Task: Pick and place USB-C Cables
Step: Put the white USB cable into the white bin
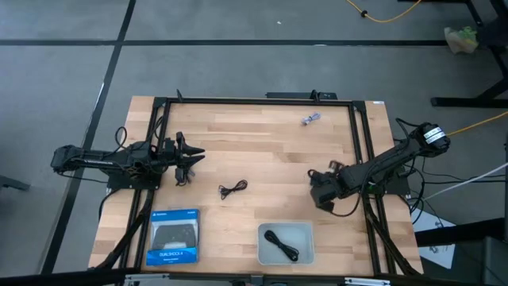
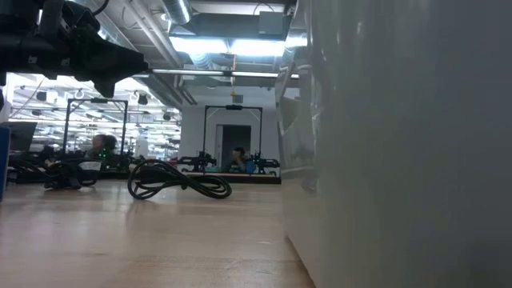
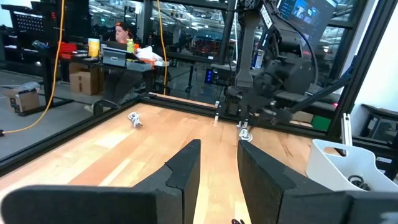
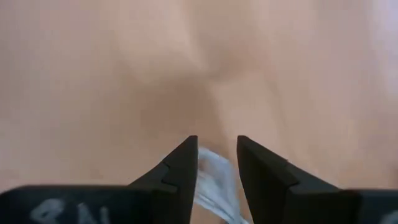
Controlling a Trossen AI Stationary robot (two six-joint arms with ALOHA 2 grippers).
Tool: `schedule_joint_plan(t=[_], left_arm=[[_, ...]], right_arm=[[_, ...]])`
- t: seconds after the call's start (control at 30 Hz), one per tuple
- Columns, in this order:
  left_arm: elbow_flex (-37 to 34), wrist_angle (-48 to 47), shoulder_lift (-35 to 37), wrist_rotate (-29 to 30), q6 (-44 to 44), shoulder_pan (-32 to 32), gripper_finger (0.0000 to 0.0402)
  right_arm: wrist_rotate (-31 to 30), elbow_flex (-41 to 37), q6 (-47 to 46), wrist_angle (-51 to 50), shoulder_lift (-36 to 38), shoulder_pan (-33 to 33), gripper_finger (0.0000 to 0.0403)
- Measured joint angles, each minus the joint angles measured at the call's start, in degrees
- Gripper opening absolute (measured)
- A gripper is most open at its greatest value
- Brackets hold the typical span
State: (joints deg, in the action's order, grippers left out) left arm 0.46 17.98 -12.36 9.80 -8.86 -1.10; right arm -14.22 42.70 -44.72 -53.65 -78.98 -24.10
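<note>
My right gripper [image 1: 321, 189] [image 4: 217, 142] points down over the table's right half, part open over the whitish cable [image 4: 212, 173]. A black cable [image 1: 232, 189] [image 2: 180, 180] lies loose on the wood at mid-table. The pale grey-purple cable [image 1: 310, 119] [image 3: 134, 119] lies near the far edge. A second black cable [image 1: 281, 245] rests coiled in the white tray [image 1: 305, 230]. My left gripper [image 1: 187, 156] [image 3: 219, 144] hangs at the table's left side, empty, its fingers a narrow gap apart. My right gripper is over the whitish cable [image 4: 208, 163] with its two fingers apart, coming from above and pointing down. The cable [image 3: 245, 133] lies below the fingertips on the wood.
A blue game-controller box [image 1: 173, 236] lies flat at the near left corner. The white tray stands at the near edge, right of centre, and its wall [image 2: 400, 144] fills the low view's right. A black frame [image 1: 254, 101] runs round the tabletop. A person [image 3: 122, 32] sits in the room beyond.
</note>
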Motion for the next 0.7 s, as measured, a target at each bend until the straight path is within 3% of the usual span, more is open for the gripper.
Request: schedule_joint_plan(t=[0.13, 0.37, 0.57, 0.7], left_arm=[[0.00, -0.02, -0.01, 0.00, 0.00, 0.01, 0.0099], [0.01, -0.02, -0.02, 0.00, 0.00, 0.00, 0.0099], [-0.01, -0.03, -0.01, 0.19, 0.02, 0.02, 0.0099], [0.01, -0.02, -0.02, 0.20, 0.01, 0.02, 0.0099]], right_arm=[[0.15, 0.00, -1.88, -6.46, 0.02, -0.02, 0.0116], [-0.94, 0.00, 4.95, -8.93, 0.04, 0.00, 0.0116], [9.04, 0.00, 13.81, -10.44, 0.07, 0.00, 0.0116], [9.35, -0.37, 16.60, -9.98, 0.10, 0.16, 0.0116]])
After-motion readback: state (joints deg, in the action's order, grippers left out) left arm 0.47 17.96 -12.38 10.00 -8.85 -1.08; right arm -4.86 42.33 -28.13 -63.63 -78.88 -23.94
